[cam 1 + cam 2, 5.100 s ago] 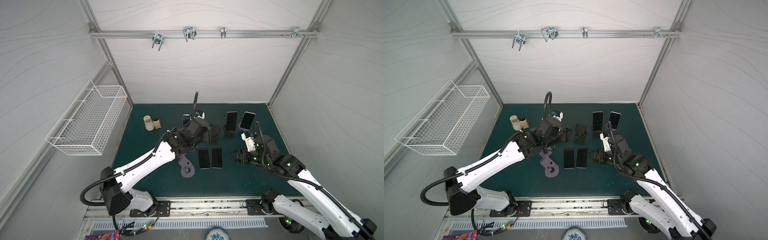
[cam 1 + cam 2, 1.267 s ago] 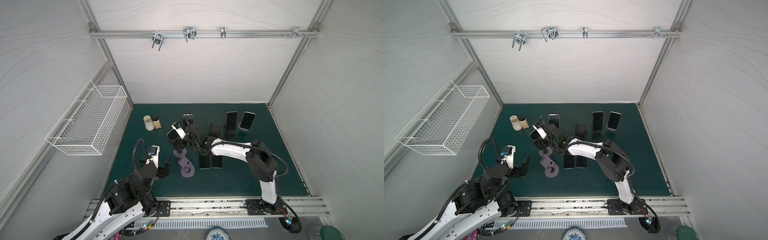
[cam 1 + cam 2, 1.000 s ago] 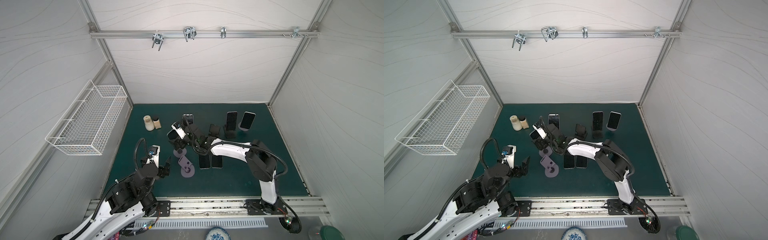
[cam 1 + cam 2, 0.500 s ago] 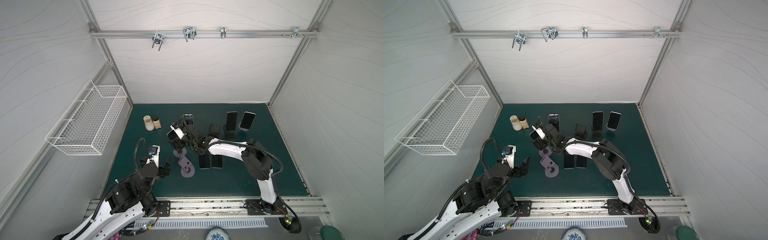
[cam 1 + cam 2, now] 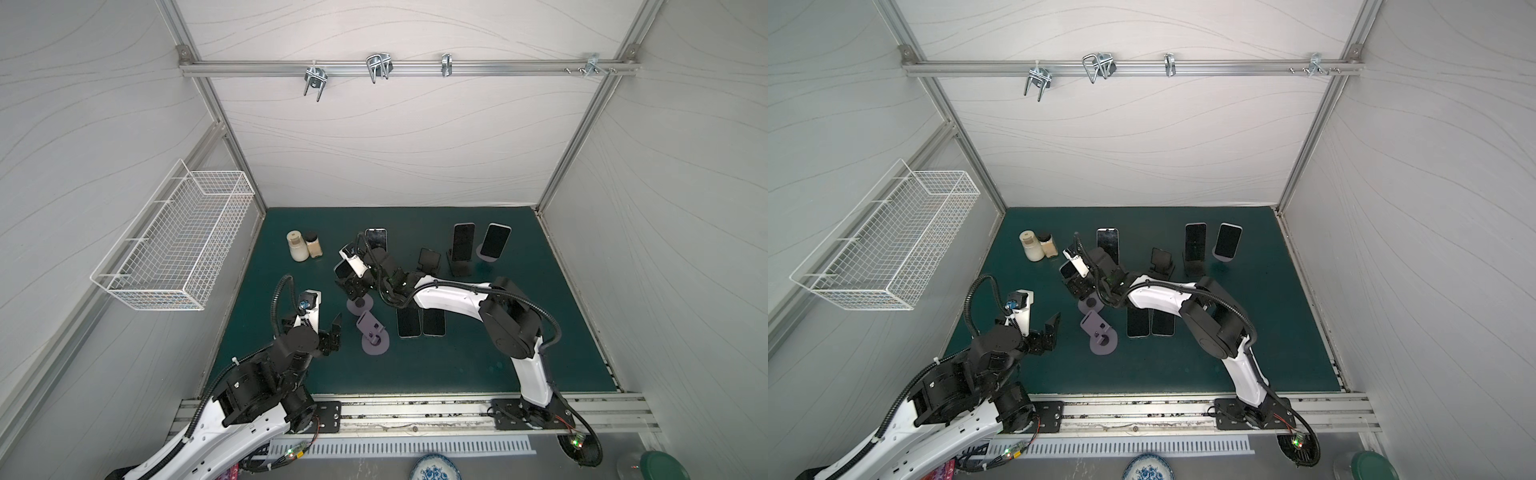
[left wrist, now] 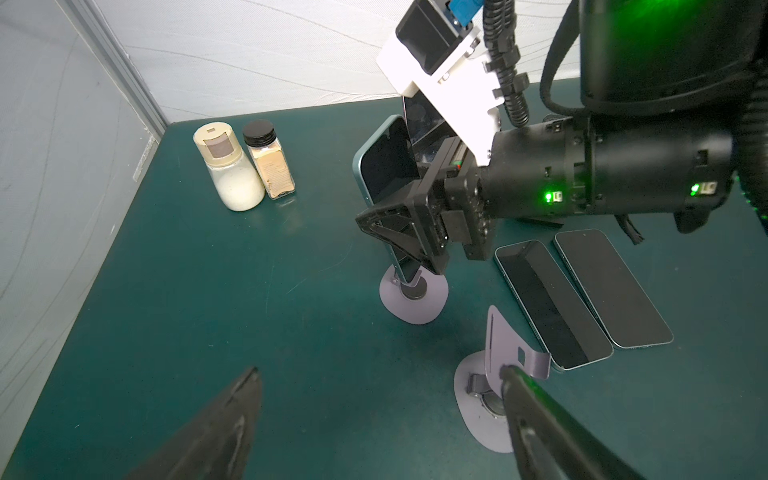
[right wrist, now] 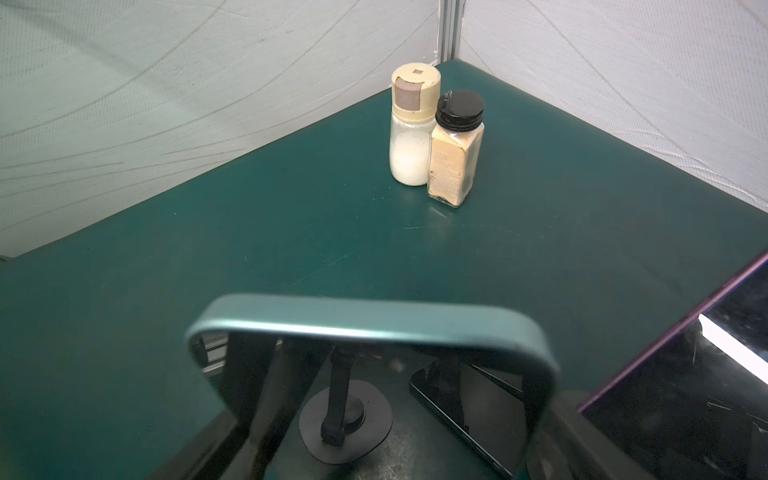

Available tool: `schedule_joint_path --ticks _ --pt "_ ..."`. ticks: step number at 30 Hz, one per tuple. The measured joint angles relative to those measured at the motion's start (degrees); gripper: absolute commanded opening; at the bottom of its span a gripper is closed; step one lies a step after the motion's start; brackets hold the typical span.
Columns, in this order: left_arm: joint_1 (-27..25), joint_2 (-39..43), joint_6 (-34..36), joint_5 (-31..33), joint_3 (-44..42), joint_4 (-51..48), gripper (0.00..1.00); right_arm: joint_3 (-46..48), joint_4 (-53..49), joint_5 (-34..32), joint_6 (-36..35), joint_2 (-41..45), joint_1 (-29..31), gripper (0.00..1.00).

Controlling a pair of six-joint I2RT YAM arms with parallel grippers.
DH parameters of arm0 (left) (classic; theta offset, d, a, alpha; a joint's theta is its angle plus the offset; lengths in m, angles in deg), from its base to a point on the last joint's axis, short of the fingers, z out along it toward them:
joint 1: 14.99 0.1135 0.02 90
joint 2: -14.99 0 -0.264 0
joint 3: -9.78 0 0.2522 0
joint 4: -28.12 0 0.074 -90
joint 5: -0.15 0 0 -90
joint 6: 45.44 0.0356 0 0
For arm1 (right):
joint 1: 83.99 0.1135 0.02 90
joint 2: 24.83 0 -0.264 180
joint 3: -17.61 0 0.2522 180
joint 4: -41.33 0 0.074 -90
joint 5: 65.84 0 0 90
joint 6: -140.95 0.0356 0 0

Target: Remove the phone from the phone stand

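A cream-capped jar (image 7: 411,137) of white powder and a black-capped jar (image 7: 455,158) of tan powder stood touching near the rear left corner of the green bench (image 6: 208,291), within white panelled walls. The phone (image 6: 384,174) leaned on the phone stand (image 6: 413,297), the right gripper's (image 6: 409,216) fingers closed on its long edges, while the left gripper (image 6: 379,370) hovered with fingers apart. Only the top views showed the wire basket (image 5: 174,245) on the left wall.
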Motion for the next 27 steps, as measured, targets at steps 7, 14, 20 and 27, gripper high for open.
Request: schedule_joint_path --ticks 7,14,20,27 --pt "0.1 -0.8 0.0 0.3 0.0 0.0 0.92 -0.1 -0.2 0.0 0.0 -0.7 0.0 0.85" --pt "0.7 -1.0 0.0 0.6 0.0 0.0 0.92 -0.1 -0.8 0.0 -0.1 -1.1 0.0 0.81" --pt "1.0 -1.2 0.0 0.8 0.0 0.0 0.92 -0.1 -0.8 0.0 -0.1 -1.1 0.0 0.78" --pt "1.1 -1.4 0.0 0.8 0.0 0.0 0.93 -0.1 -0.7 0.0 -0.1 -1.1 0.0 0.75"
